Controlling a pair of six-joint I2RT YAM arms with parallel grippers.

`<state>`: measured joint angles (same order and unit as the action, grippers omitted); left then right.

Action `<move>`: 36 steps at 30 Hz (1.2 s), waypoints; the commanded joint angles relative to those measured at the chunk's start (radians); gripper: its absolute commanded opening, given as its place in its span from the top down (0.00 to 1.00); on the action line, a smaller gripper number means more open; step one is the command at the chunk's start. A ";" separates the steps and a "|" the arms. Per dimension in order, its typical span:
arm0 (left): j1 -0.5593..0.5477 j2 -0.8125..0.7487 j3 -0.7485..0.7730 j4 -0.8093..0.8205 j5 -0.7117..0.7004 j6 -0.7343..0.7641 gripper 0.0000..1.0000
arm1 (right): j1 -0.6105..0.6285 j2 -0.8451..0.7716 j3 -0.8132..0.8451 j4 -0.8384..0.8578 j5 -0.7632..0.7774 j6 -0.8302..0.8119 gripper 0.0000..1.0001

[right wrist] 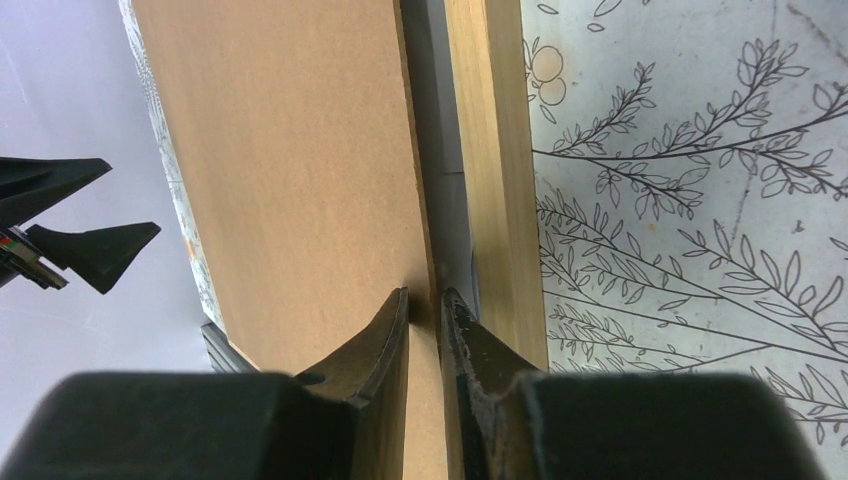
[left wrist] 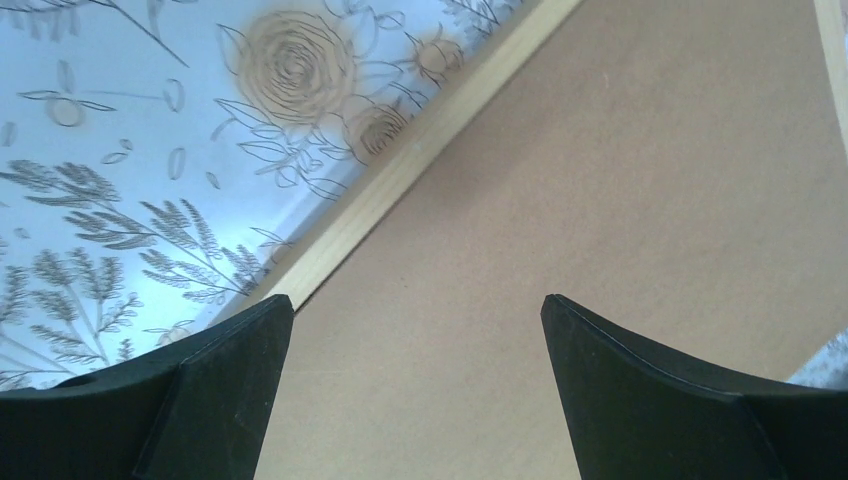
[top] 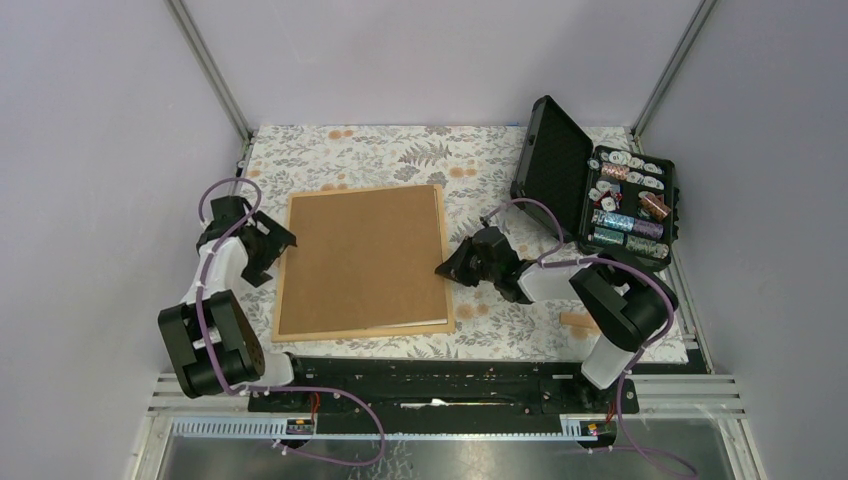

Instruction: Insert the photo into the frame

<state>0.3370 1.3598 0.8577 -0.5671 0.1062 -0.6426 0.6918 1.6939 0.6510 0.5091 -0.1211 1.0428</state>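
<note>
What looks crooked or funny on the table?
The brown backing board isn't lying flat in the frame: its right edge is lifted off the wood, pinched by the right gripper, leaving a gap.

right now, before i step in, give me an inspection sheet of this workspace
surface: floral cloth covers the table
job's things: frame lying flat, backing board in it; photo not seen
clutter: open black case with reels; wood piece by right arm
end effectors: left end effector open over frame's left edge; right end effector shut on backing board's right edge
cables: purple cables looped on both arms, clear of the frame
surroundings: grey walls, metal posts
</note>
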 commanded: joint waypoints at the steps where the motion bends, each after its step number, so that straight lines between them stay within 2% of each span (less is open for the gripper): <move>1: -0.004 -0.001 0.066 -0.061 -0.154 -0.024 0.01 | 0.000 0.012 0.048 0.027 0.053 0.026 1.00; 6: -0.028 -0.086 0.072 -0.059 -0.205 -0.011 0.01 | 0.003 0.015 0.076 0.006 0.059 0.004 1.00; 9: -0.072 -0.131 0.081 -0.061 -0.188 0.022 0.01 | 0.006 -0.004 0.070 -0.016 0.073 -0.020 1.00; 14: -0.083 -0.192 0.086 -0.074 -0.144 0.036 0.01 | 0.016 -0.052 0.042 -0.018 0.054 -0.077 1.00; 23: -0.084 -0.207 0.067 -0.043 -0.003 0.065 0.01 | 0.019 -0.078 -0.070 0.076 0.046 -0.147 0.99; 25: -0.084 -0.214 0.059 -0.027 0.013 0.064 0.01 | 0.019 -0.075 -0.062 0.070 0.058 -0.168 0.96; 28: -0.083 -0.215 0.056 -0.019 0.030 0.058 0.01 | 0.020 -0.065 -0.037 0.048 0.064 -0.185 0.96; 36: -0.084 -0.202 0.055 -0.017 0.018 0.055 0.01 | 0.018 -0.022 -0.005 0.042 0.056 -0.135 0.92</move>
<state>0.2523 1.1713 0.9073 -0.6300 0.1062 -0.5983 0.7006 1.6562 0.5938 0.5507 -0.0967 0.9161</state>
